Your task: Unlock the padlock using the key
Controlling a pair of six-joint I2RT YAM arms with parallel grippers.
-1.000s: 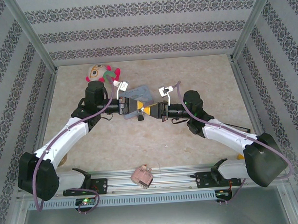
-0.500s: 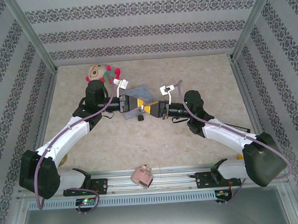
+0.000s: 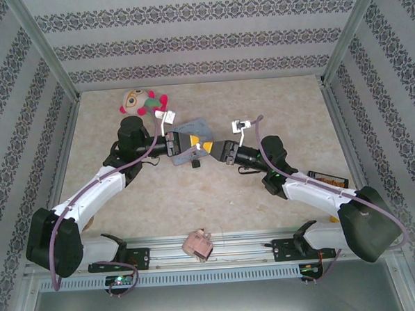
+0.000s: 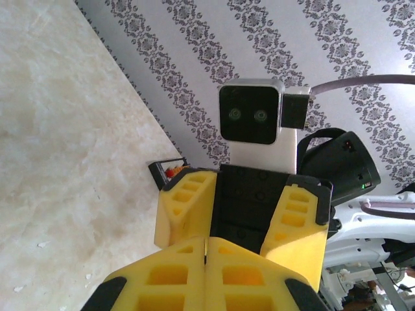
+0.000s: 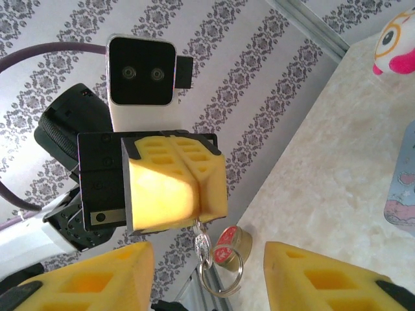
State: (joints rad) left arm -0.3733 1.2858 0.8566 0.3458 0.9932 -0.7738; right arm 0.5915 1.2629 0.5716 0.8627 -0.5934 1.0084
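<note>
The left claw (image 5: 193,194) is pressed together on the upper end of the key (image 5: 202,245), a thin silvery piece that hangs down from between its yellow fingers with a wire ring (image 5: 220,275) dangling from its lower end, up off the surface (image 3: 266,208). Facing it tip to tip over the middle of the surface, the right claw (image 4: 243,217) stands apart with nothing between its fingers. Just behind the two claws lies a pale blue flat pad (image 3: 192,128), a plush toy (image 3: 143,101) sits near the far left corner, and a pink blocky object (image 3: 198,244) rests on the rail at the near edge
</note>
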